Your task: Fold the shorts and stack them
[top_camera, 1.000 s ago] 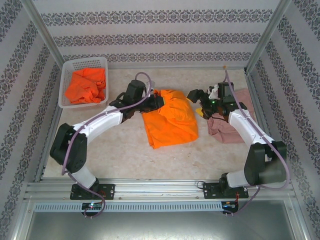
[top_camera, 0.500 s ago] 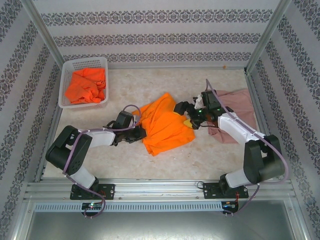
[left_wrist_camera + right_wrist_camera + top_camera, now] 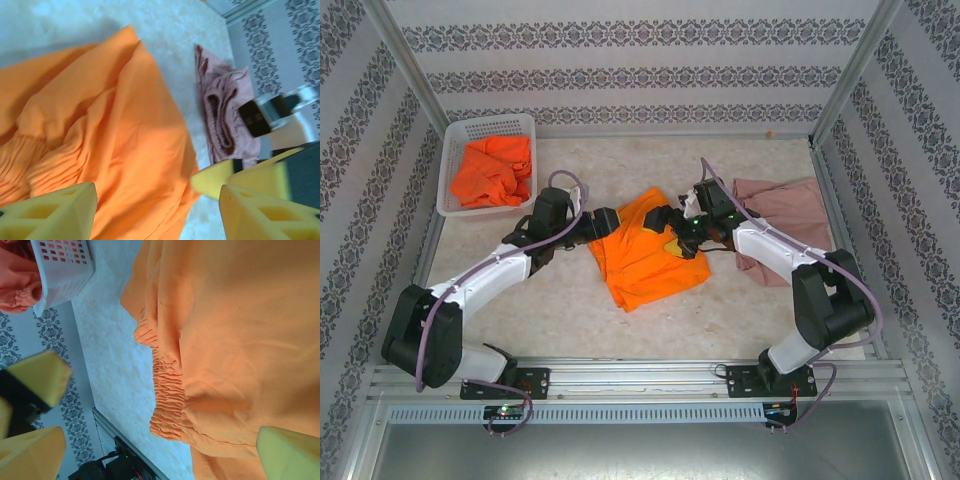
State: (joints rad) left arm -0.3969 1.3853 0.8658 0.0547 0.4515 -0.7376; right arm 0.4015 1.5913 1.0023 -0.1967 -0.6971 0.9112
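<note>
From above, the orange shorts [image 3: 645, 258] lie crumpled in the middle of the bench [image 3: 570, 315]. The left hand [image 3: 604, 221] is at their far left corner and the right hand [image 3: 670, 222] over their middle and right part, the two close together. The dark fingers merge with the cloth here, so contact cannot be judged. The pink shorts [image 3: 785, 205] lie to the right, partly covered by the right arm. The basket shorts [image 3: 492, 170], also orange, are heaped in the white basket [image 3: 485, 124] at the far left corner. In the left wrist view, the left hand [image 3: 157, 200] stands partly open. Its yellow fingers [image 3: 50, 212] are cut off by the lower edge, and orange cloth lies slack under the gap, not pinched. The pink shorts [image 3: 225, 117] sit beyond, half hidden behind a blurred yellow finger and the dark body of the right hand. In the right wrist view, the right hand [image 3: 161, 442] is spread fully, holding nothing, with only its finger ends in frame. The gathered waistband of the orange shorts [image 3: 235, 340] runs beneath it. The basket [image 3: 65, 265] is cropped at the top left corner.
</note>
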